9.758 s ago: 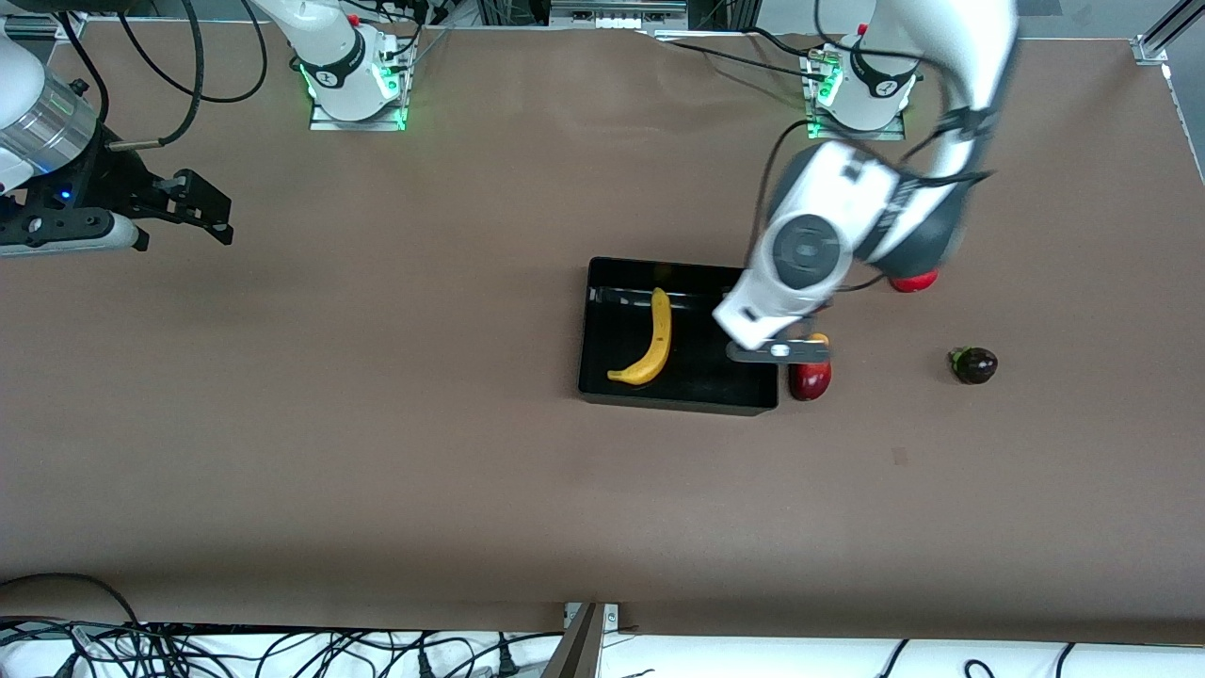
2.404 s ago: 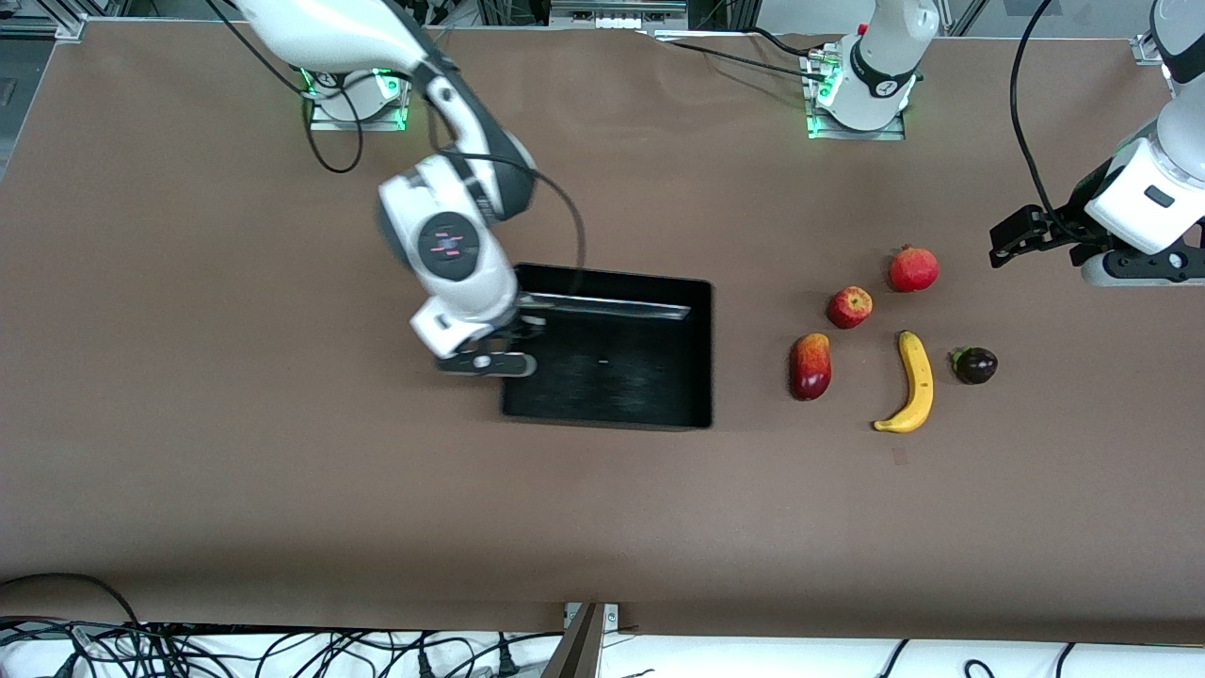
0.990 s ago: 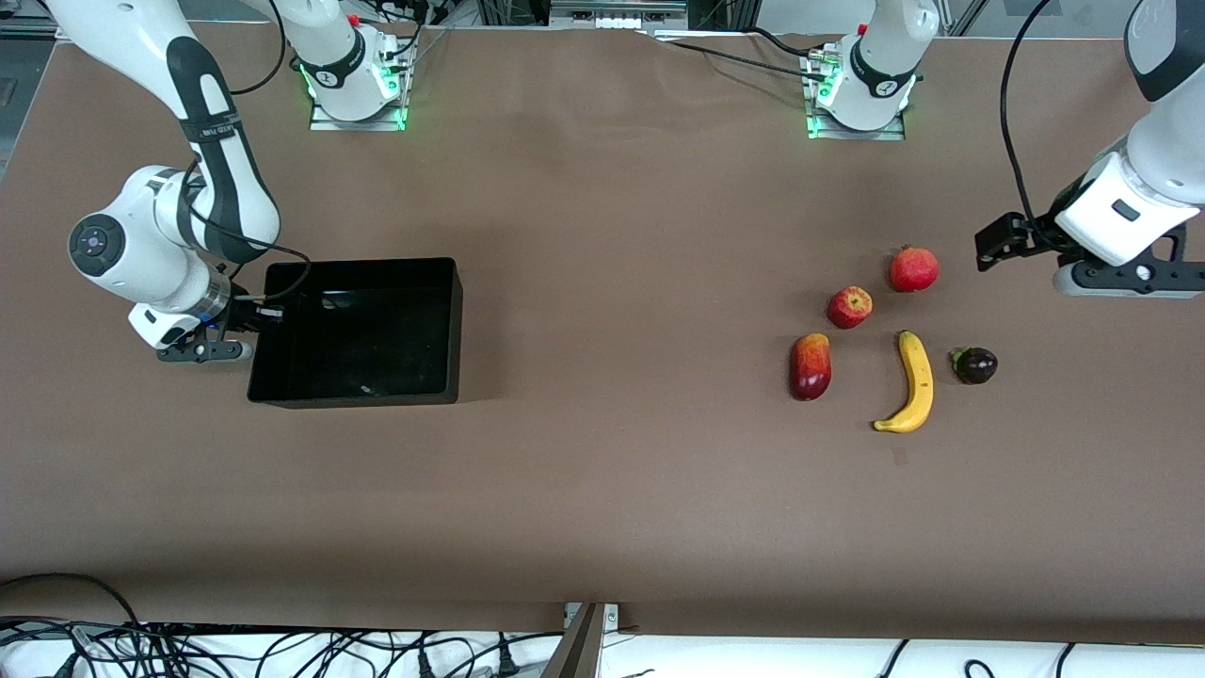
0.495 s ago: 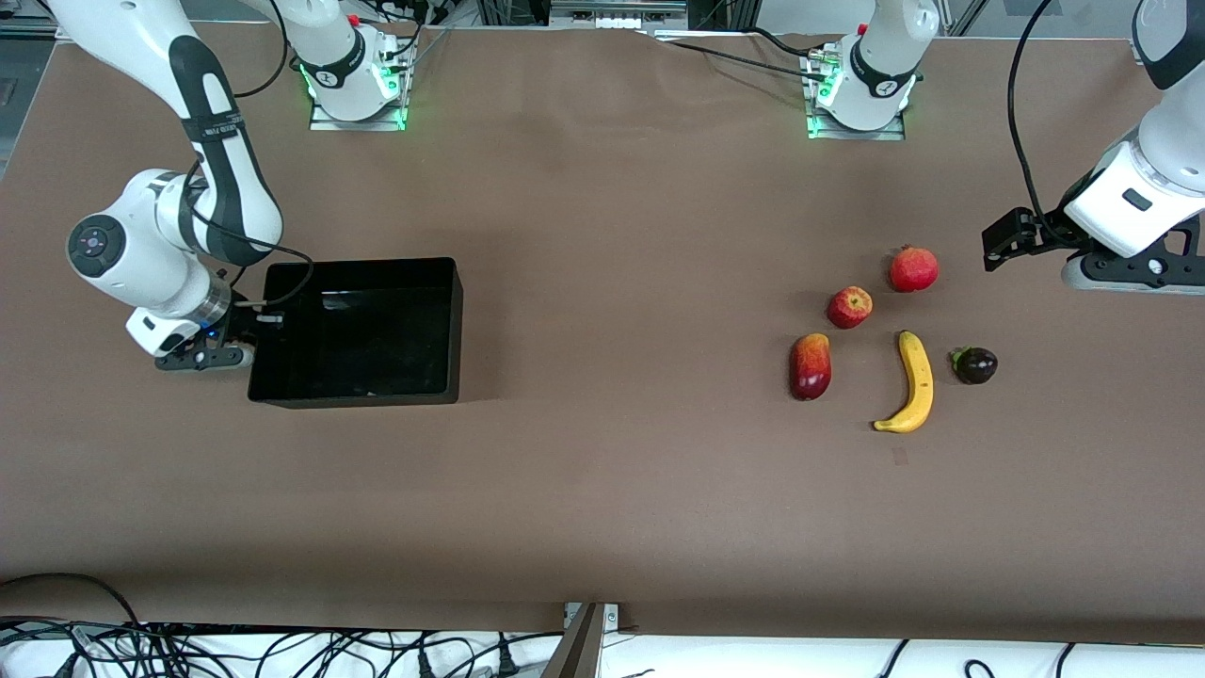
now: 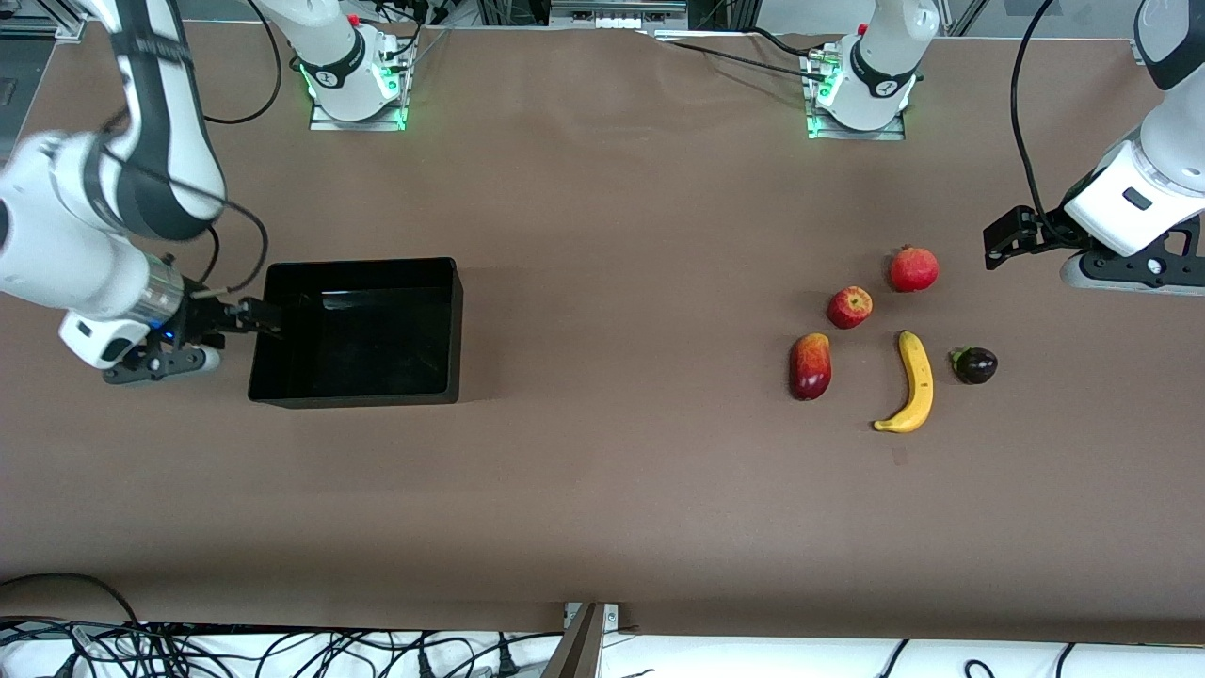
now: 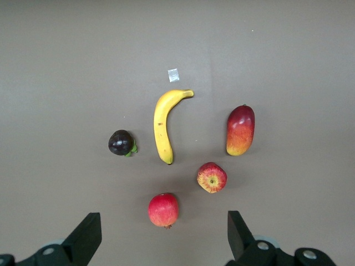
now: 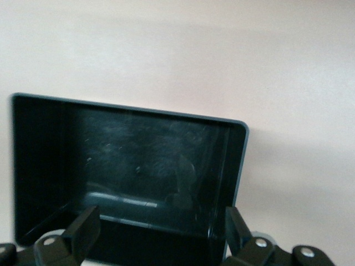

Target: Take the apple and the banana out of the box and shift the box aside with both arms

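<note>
The black box (image 5: 367,344) sits empty toward the right arm's end of the table. It fills the lower left of the right wrist view (image 7: 133,166). My right gripper (image 5: 252,316) is open and empty, at the box's end wall nearest the right arm's end, its fingers (image 7: 83,230) apart over that wall. The yellow banana (image 5: 911,381) and the small red apple (image 5: 849,306) lie on the table toward the left arm's end. They also show in the left wrist view: banana (image 6: 162,124), apple (image 6: 211,177). My left gripper (image 5: 1003,241) is open and empty, up in the air beside the fruits.
A red pomegranate (image 5: 913,269), a red-and-yellow mango (image 5: 810,366) and a dark purple fruit (image 5: 973,364) lie among the task fruits. A small pale tag (image 6: 173,75) lies near the banana's tip. Brown table runs between the box and the fruits.
My right arm has pulled back from the box toward the right arm's end and risen; the box stays put. The left arm has risen and moved sideways. Earlier, the banana was in the box.
</note>
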Robot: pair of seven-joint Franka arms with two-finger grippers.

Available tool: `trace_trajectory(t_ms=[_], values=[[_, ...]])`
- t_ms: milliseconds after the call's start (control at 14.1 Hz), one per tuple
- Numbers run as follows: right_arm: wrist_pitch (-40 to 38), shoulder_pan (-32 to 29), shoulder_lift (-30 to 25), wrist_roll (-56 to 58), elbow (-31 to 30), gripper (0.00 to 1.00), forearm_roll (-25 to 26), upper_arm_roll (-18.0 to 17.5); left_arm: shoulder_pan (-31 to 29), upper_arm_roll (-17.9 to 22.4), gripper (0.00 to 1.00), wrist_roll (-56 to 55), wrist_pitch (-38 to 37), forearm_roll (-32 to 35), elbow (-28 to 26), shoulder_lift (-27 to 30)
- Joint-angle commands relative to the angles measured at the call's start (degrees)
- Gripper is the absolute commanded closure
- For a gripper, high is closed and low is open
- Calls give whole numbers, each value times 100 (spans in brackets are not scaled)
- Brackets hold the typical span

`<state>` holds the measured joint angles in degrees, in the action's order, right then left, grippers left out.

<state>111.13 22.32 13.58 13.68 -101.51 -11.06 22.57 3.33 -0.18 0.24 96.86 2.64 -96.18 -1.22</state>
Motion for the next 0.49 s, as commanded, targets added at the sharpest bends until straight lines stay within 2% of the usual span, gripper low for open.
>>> trace_trajectory(t_ms=[0,141,424], values=[[-1176,61,-399,-373,647,0,410,20,-8,-8,0,64,-70,97,73,-10],[-1864,114,-584,-559,1026,0,613,2,-17,36,0,152,-79,97,73,16],[-2332,202,-1295,-760,879,0,815,-41,18,-17,0,73,-219,97,221,26]])
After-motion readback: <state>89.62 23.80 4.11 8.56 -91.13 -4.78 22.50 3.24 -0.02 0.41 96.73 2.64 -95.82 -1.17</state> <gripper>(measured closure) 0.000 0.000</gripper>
